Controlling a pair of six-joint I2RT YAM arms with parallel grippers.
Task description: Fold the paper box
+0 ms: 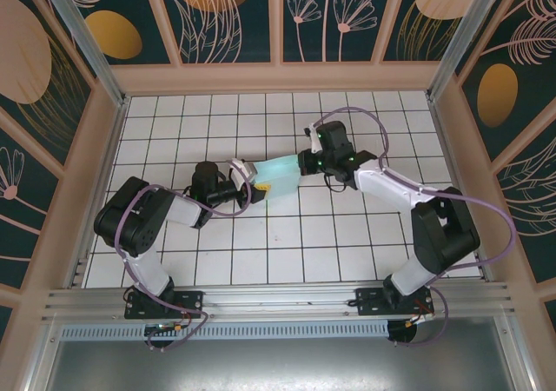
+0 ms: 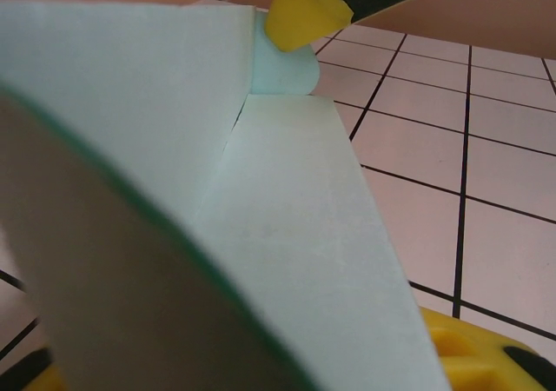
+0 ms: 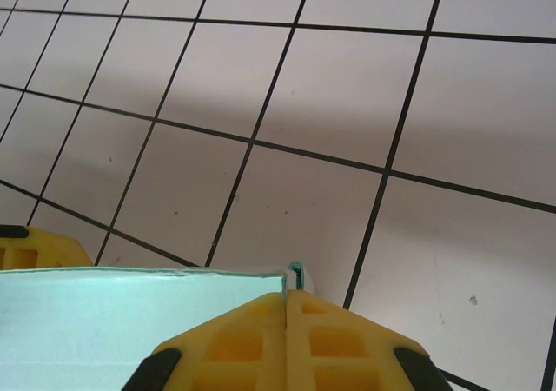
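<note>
top view: the box [image 1: 276,174] is near the middle of the tiled table [image 1: 261,252], stretched between the two grippers. the left gripper [image 1: 246,176] is at its left end and the right gripper [image 1: 301,162] is at its right end.

left wrist: the box's pale panels meet at a crease close to the camera. the right gripper's yellow tip [image 2: 306,7] touches the curled top edge of the card. the left gripper's own fingers sit at the bottom corners of the view. the two stand apart with the box between them, but i cannot tell whether they press on it.

right wrist: the right gripper's yellow fingers [image 3: 234,347] are pressed together, pinching a thin upright edge of the box at their tips. the rest of the box runs off to the left, with the table behind it.
</note>
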